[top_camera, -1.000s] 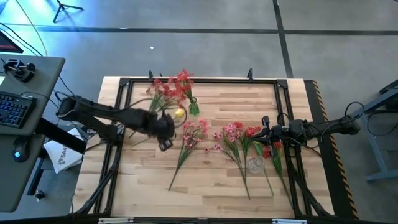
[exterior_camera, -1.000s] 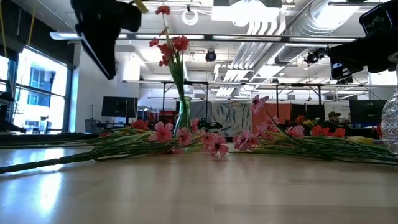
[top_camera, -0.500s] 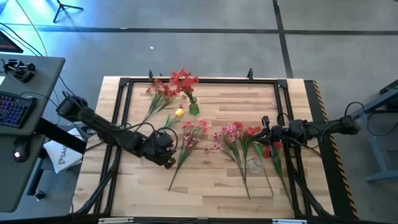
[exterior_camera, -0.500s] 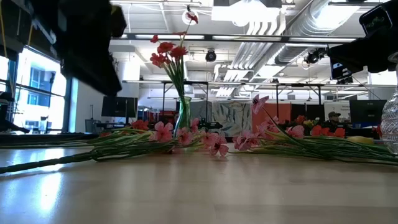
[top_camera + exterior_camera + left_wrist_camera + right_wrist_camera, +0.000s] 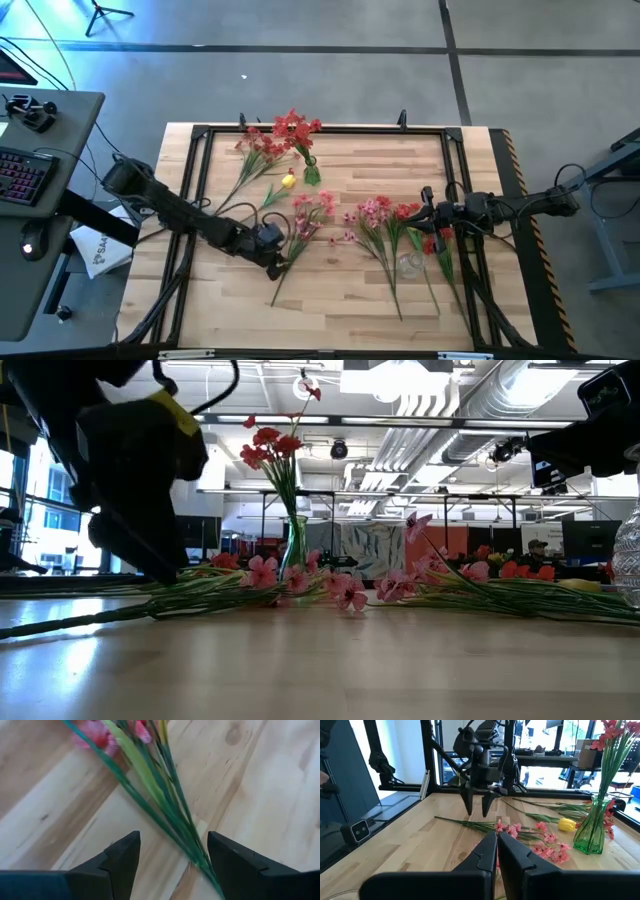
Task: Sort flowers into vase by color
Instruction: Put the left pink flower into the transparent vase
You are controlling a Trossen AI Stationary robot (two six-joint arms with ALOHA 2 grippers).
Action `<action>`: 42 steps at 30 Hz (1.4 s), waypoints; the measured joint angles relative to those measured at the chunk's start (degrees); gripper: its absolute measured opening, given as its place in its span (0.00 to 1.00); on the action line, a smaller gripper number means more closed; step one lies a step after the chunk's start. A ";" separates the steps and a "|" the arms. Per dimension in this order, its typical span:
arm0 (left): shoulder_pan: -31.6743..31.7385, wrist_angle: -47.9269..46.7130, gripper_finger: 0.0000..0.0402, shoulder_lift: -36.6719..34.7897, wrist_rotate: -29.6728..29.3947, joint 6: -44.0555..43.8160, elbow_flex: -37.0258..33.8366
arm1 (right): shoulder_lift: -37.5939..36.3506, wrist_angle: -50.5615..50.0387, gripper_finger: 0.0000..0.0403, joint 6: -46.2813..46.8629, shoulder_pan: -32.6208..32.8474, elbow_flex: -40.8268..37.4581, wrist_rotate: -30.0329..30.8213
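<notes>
A pink flower spray [image 5: 296,235] lies on the table, its long green stem [image 5: 172,822] running toward the near edge. My left gripper [image 5: 277,267] is open low over that stem, one finger on each side [image 5: 172,862]; whether a finger touches the stem I cannot tell. A green vase [image 5: 312,173] at the far middle holds red flowers [image 5: 293,128]. More pink and red flowers [image 5: 385,218] lie at centre right. My right gripper [image 5: 497,847] is shut and holds nothing, level at the table's right [image 5: 428,213].
A yellow bloom [image 5: 288,181] and a loose red spray [image 5: 255,155] lie left of the green vase. A clear glass vase [image 5: 410,265] stands among the right-hand flowers. A black frame [image 5: 200,135] rims the table; bare wood lies along the near edge.
My left gripper has come down from beside the vase toward the table's near edge and tipped steeply downward, ending low over the pink spray's stem. The tallest red stem in the vase has swayed sideways.
</notes>
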 joint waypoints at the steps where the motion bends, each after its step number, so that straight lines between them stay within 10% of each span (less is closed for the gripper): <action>1: 0.00 0.13 0.55 1.27 0.02 0.35 0.76 | 0.04 0.00 0.03 0.00 -0.02 0.02 0.00; 11: 1.10 -6.71 0.49 10.91 1.00 0.64 8.07 | 0.04 -0.02 0.03 0.00 0.00 0.00 0.00; 19: 1.28 -12.51 0.18 10.85 0.92 2.09 9.08 | 0.02 -0.02 0.03 0.00 -0.02 0.00 0.00; 30: -6.00 -10.36 0.01 2.44 -18.75 6.58 7.89 | 0.02 -0.02 0.03 0.00 -0.02 0.00 0.00; 36: -5.30 13.46 0.00 -6.19 -21.37 27.01 0.25 | -0.02 0.07 0.03 -0.10 -0.01 0.01 0.00; 42: 1.79 49.26 0.00 -7.03 -8.11 46.87 -8.89 | 0.03 10.65 0.03 1.83 -0.01 0.01 0.00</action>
